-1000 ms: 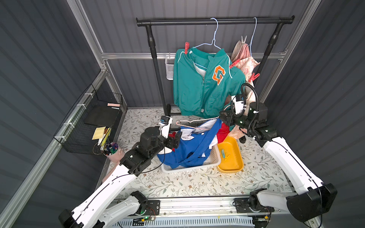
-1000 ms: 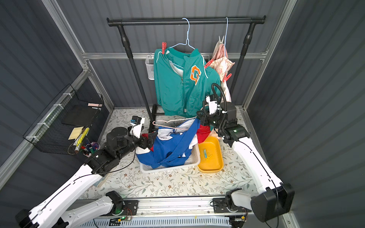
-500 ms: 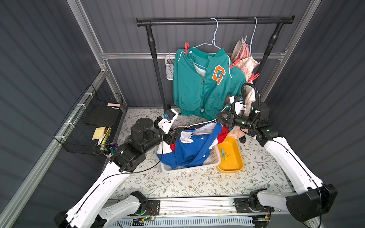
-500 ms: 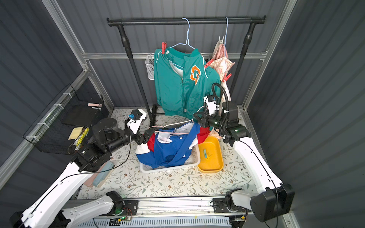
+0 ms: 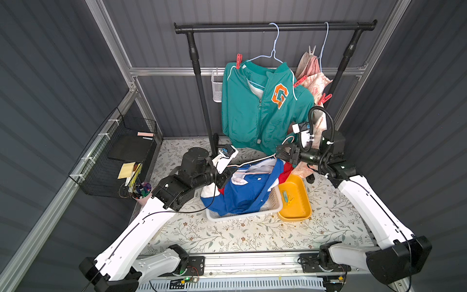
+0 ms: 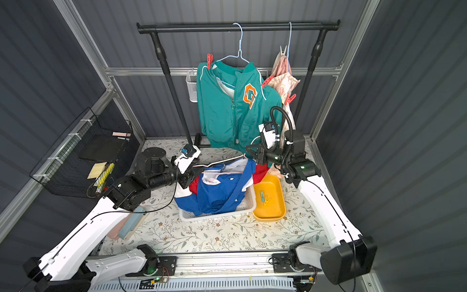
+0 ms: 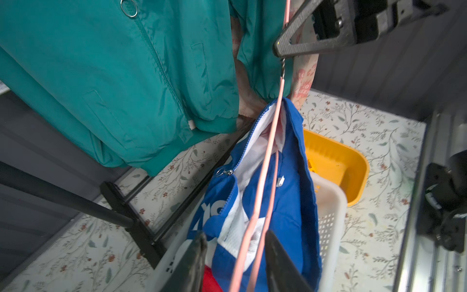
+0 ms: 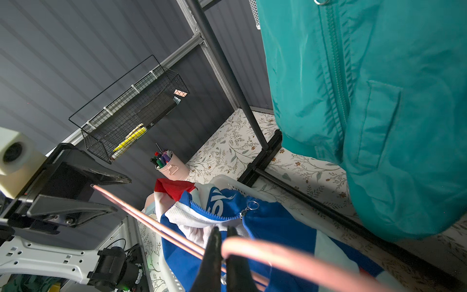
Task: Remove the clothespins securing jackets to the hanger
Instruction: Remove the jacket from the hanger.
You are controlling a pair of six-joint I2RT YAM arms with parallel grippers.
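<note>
The right gripper [image 8: 223,228] is seen with its jaws pressed together, pinching the pink wire hanger [image 8: 278,256] near the twisted neck. The same pinch is visible in the left wrist view.

The left gripper [image 7: 235,232] is seen with its fingers [image 7: 197,252] spread, one on each side of the hanger's far shoulder. A gap shows between the wire and at least one finger, so no pinch is recorded there.

The blue jacket [image 5: 242,192] is draped over the hanger, between the two grippers and below them. Its lower part is piled in the white basket [image 5: 252,215] directly beneath both grippers.

The yellow tray [image 5: 298,215] sits just below the right gripper, just beside the basket. A teal clothespin [image 5: 285,196] and a yellow clothespin [image 5: 290,200] lie in it, close together.

The teal jacket [image 5: 247,113] is hung from the black rail [image 5: 252,27], behind and above both grippers, with its hem near the right gripper. A red clothespin [image 5: 238,60] is clipped at one shoulder and a second red clothespin [image 5: 300,81] at the other.

The cream floral jacket [image 5: 317,83] hangs above and behind the right gripper. It carries a whitish-grey clothespin [image 5: 312,49] at the top and a third red clothespin [image 5: 324,98] lower down. All four clipped pins are well above both grippers.
</note>
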